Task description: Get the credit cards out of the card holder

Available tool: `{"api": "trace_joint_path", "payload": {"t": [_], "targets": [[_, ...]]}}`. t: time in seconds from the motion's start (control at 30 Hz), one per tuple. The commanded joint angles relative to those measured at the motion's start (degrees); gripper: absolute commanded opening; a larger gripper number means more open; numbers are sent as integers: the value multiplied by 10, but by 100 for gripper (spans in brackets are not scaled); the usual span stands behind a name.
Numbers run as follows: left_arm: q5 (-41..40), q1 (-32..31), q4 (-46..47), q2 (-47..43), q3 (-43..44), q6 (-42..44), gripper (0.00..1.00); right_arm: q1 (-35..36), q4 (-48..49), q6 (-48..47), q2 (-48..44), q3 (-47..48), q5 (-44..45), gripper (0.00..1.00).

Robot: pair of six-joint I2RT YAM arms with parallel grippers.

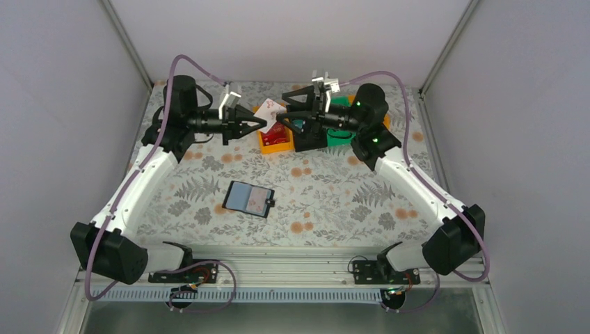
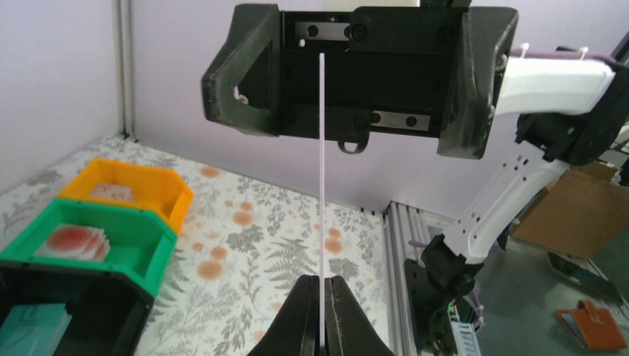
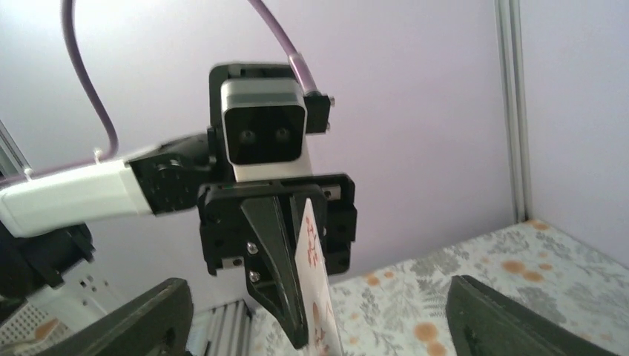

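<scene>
- Top external: the card holder (image 1: 249, 198) lies open and flat near the middle of the surface, towards its near edge, with pale inner faces up and a small black tab on its right edge. Whether cards remain inside I cannot tell.
- Above the far edge, the left end effector (image 1: 263, 122) is pressed together on a white card (image 1: 271, 109) with red markings. The right end effector (image 1: 286, 108) faces it, spread wide around the card's far end but not touching it.
- The orange bin (image 1: 275, 145), black bin (image 1: 306, 142) and green bin (image 1: 341, 136) stand in a row just below.
- Left wrist: the card (image 2: 323, 170) shows edge-on as a thin straight line with no sag, so it is probably stiff and light. The smooth faces look slippery.
- Right wrist: its own fingers (image 3: 512, 319) stand far apart either side of the upright card (image 3: 311, 297).
- A pinch across both flat faces near an edge would suit it best.
</scene>
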Motion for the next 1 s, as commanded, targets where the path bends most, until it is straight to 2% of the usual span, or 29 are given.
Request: {"api": "trace_joint_path", "payload": {"t": [0.0,0.1,0.27,0.3,0.4,0.47,0.57,0.7,0.77,0.87,0.9,0.93,0.97], "targets": [[8,-6,93,-4,12,-99,2,4,122,109,7,-7,-15,82],[6,-11,105,-4,9,-115,2,11,124,110,9,-7,-22,69],[-1,-19,134,1,4,-144,2,17,102,104,18,3,-27,65],[-2,-21,142,3,6,-151,2,18,101,105,21,3,-27,60],[-1,-26,151,9,11,-158,3,19,108,112,23,-2,-25,41],[-1,-27,150,9,12,-157,2,19,115,116,23,-6,-25,31],[-4,-28,151,10,12,-158,2,20,116,121,27,-5,-28,6],[-13,-29,148,12,11,-160,2,18,114,127,30,-7,-21,4],[-49,-30,127,13,10,-169,5,7,110,146,37,-5,-13,4],[-195,-29,36,27,15,-184,80,-34,93,192,57,-9,8,4],[-254,-28,2,32,15,-183,94,-53,71,198,64,-9,33,4],[-289,-22,-15,32,6,-180,99,-76,45,198,72,-8,59,4],[-304,-15,-19,28,-10,-177,100,-103,28,201,83,-8,81,4]]}}
